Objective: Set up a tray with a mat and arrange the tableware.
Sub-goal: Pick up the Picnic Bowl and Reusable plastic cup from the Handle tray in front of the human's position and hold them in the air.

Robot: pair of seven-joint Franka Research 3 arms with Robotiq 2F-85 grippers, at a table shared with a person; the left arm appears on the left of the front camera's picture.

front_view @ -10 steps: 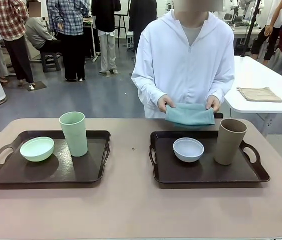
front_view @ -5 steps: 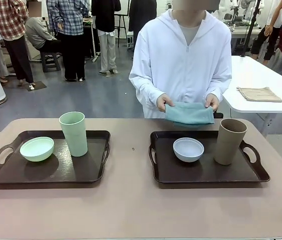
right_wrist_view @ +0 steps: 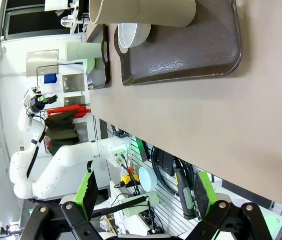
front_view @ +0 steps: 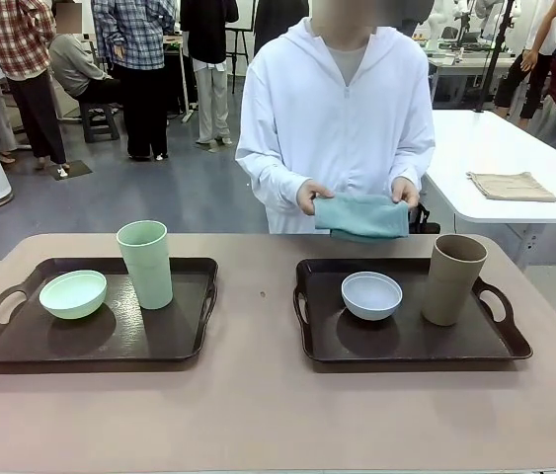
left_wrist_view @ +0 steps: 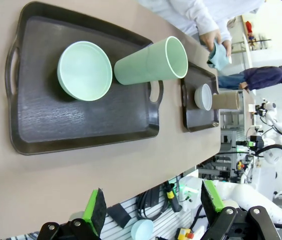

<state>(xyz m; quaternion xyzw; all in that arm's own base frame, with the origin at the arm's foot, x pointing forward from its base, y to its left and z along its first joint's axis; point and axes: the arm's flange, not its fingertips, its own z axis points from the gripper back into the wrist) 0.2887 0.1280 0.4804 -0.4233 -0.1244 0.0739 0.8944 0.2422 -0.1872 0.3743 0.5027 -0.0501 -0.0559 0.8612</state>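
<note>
At the tabletop's (front_view: 258,415) far edge a person held up a folded teal mat (front_view: 361,217), clear of everything on it. Toward the left edge lay a dark tray (front_view: 21,348) carrying a pale green bowl (front_view: 73,293) and, just beside it, an upright tall pale green cup (front_view: 145,264). Toward the right edge a second dark tray (front_view: 495,346) carried a small white bowl (front_view: 371,294) and an upright tall brown cup (front_view: 453,278). Back by the near edge, the left end effector (left_wrist_view: 153,206) and the right end effector (right_wrist_view: 146,191) both stood wide and empty
</note>
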